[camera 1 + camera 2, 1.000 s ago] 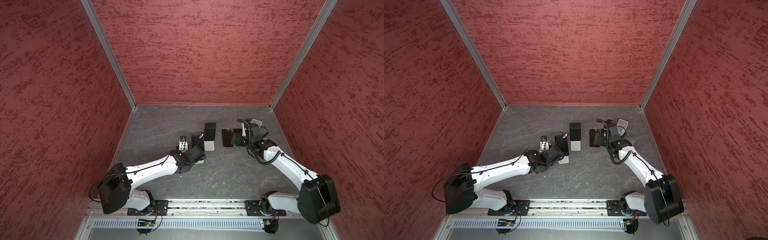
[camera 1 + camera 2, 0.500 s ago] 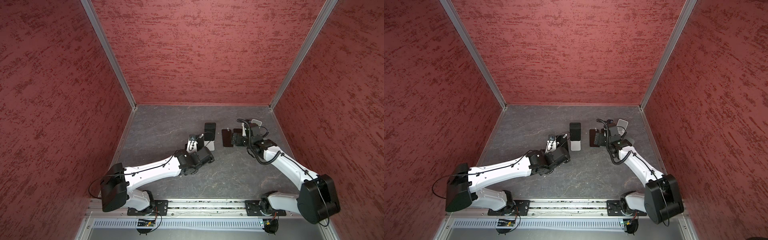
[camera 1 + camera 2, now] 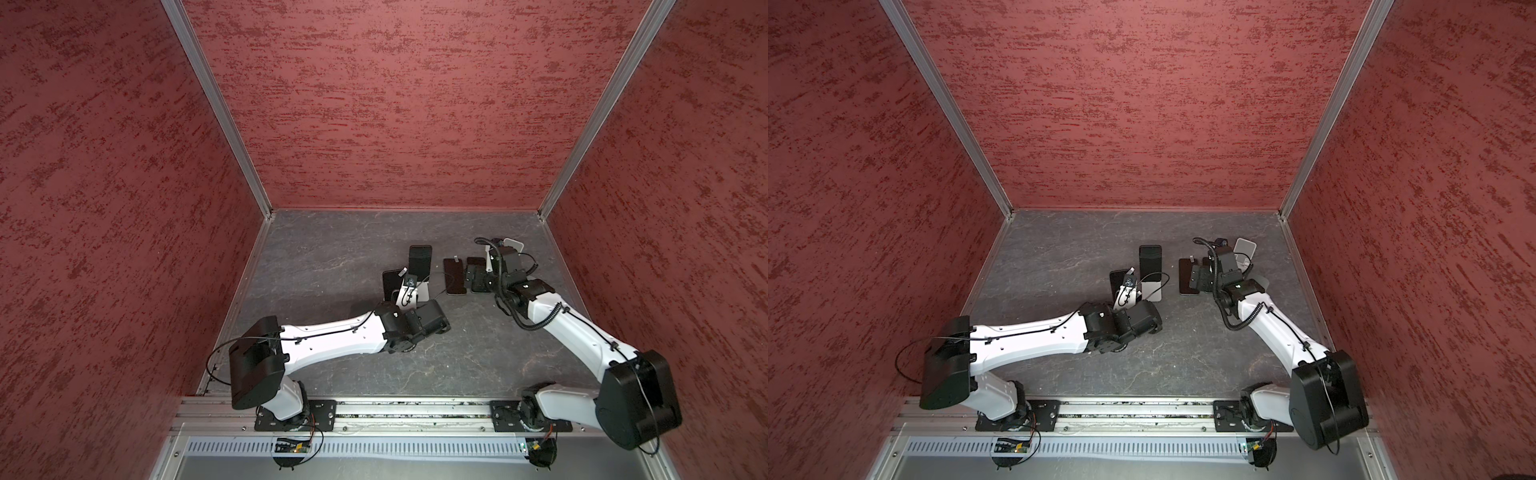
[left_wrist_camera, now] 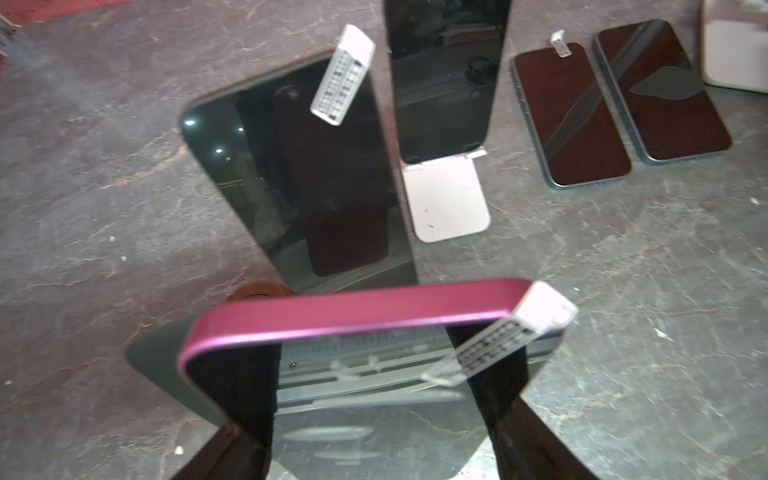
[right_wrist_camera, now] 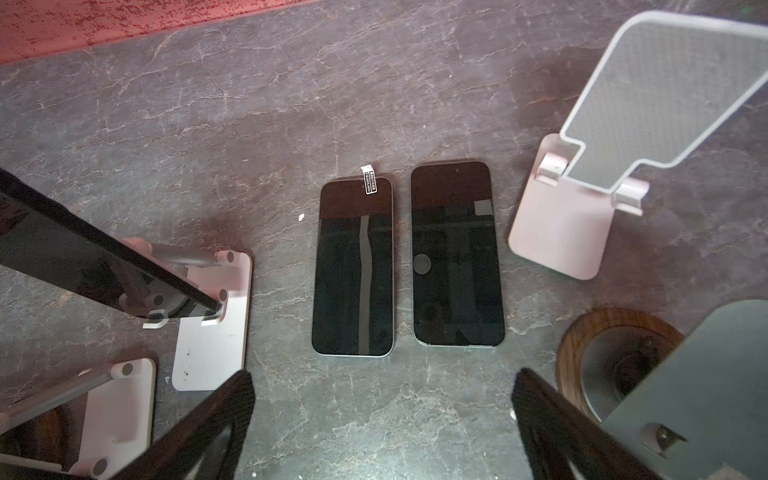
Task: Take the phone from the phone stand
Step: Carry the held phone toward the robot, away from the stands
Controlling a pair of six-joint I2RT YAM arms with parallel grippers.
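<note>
My left gripper (image 4: 374, 374) gripped the pink phone (image 4: 353, 309) by its long sides, partly closed; its long axis ran out along my fingers (image 4: 249, 453), tabbed end pointing toward a tilted dark phone (image 4: 299, 174) near the white phone stand (image 4: 449, 199). My right gripper (image 5: 382, 376) gaped empty. I counted five phones (image 4: 569, 116), five stands (image 5: 557, 224).

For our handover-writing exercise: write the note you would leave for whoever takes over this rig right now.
Left gripper: shut on the pink-edged phone, off any stand.
Right gripper: open, empty, above the tabbed flat phone and the plain flat phone on the table.
On a stand: black phone on the white stand. The pale stand is empty.
Dark tabbed phone beside the white stand: on a stand or not, cannot tell.
Done: held phone is free. Left: lay it down, then probably lift the black phone.
</note>
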